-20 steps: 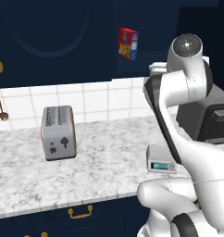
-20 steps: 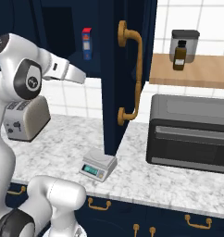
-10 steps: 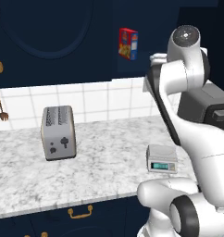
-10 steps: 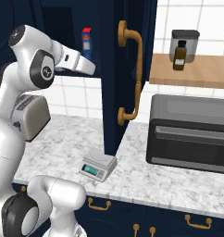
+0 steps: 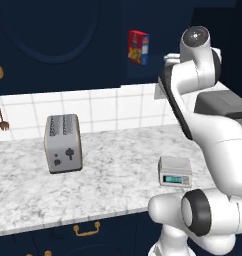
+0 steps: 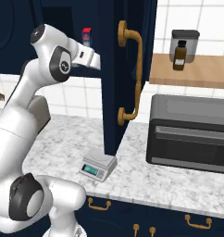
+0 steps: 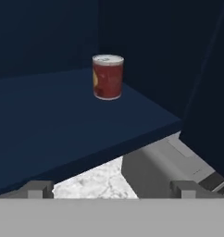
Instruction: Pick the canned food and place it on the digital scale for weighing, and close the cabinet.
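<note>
The canned food point(image 7: 108, 77), a small tin with a red-brown label and silver lid, stands upright on the navy shelf inside the cabinet, ahead of my gripper point(image 7: 111, 189) and slightly above it. The gripper is open, its fingertips point(image 7: 37, 187) wide apart, nothing between them, still short of the shelf edge. My hand point(image 6: 88, 58) is raised beside the open cabinet door point(image 6: 113, 69) with its long brass handle point(image 6: 132, 76). The digital scale point(image 5: 175, 171) point(image 6: 98, 164) sits on the marble counter below the door, its platform bare.
A grey toaster point(image 5: 63, 143) stands on the counter at left. A red-blue-yellow box point(image 5: 138, 47) is on the cabinet shelf. A dark toaster oven point(image 6: 192, 134) sits at right under a wooden shelf point(image 6: 197, 71) holding a bottle point(image 6: 180, 55).
The arm has straightened upward and the hand has risen and reached further toward the open cabinet. The scale, toaster and door have not moved.
</note>
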Robot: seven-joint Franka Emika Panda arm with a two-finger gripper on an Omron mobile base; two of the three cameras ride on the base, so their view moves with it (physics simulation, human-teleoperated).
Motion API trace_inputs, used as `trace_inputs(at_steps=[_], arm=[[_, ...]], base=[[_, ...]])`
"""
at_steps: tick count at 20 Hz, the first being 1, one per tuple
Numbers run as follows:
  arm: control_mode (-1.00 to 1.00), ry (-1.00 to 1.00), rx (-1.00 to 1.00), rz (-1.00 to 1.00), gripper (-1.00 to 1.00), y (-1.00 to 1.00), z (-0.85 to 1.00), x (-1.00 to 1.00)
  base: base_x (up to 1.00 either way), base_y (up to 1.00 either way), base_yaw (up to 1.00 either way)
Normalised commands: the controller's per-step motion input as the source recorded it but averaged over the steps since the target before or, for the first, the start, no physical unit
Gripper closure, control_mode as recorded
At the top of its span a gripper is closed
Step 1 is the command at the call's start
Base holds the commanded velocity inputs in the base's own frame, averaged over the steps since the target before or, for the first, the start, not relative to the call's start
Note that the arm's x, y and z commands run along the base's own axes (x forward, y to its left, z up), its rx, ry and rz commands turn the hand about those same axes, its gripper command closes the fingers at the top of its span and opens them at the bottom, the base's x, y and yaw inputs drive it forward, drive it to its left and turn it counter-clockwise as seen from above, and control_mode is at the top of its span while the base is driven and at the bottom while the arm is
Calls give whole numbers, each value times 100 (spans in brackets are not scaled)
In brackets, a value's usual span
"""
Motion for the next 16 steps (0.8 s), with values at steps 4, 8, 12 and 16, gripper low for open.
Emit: trace_inputs(at_steps=[4,8,12,16], arm=[[-100,0,0,-4,-100,-11,0,46],[-100,0,0,-3,-100,-27,1,44],[-100,0,0,-7,-100,-23,0,25],[-100,0,0,-10,-100,-19,0,17]], base=[[0,0,0],[0,0,0],[0,0,0],[0,0,0]])
